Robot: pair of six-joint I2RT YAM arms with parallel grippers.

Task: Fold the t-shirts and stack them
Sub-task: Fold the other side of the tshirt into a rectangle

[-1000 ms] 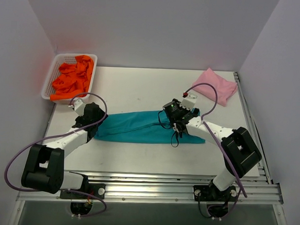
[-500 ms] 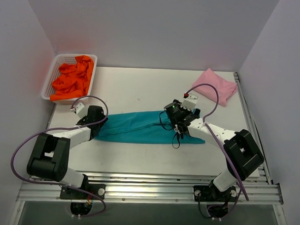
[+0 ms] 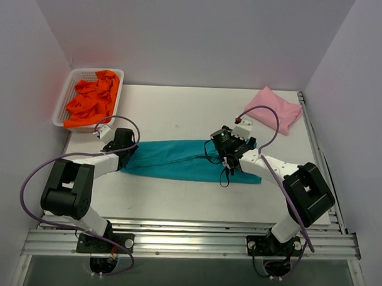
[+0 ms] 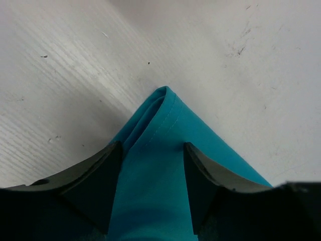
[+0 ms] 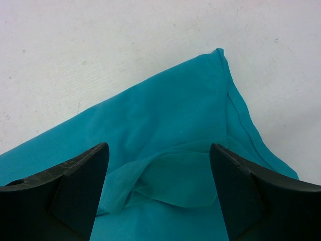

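Note:
The teal t-shirt (image 3: 178, 160) lies folded into a long strip across the middle of the table. My left gripper (image 3: 125, 142) is low over its left end. In the left wrist view my left gripper (image 4: 150, 150) has its jaws partly apart, with the pointed corner of the teal cloth (image 4: 160, 115) lying between them. My right gripper (image 3: 227, 147) is over the strip's right part. In the right wrist view my right gripper (image 5: 158, 155) is wide open above a loose fold of teal cloth (image 5: 165, 110). A folded pink t-shirt (image 3: 274, 109) lies at the back right. Orange t-shirts (image 3: 92, 97) are heaped at the back left.
The orange shirts sit in a white lattice basket (image 3: 63, 104) at the table's back left corner. Grey walls close in the table at the back and sides. A metal rail runs along the near edge (image 3: 187, 240).
My left arm has drawn its elbow in toward the middle, and its gripper has shifted slightly back over the shirt's left end. The right arm has barely moved.

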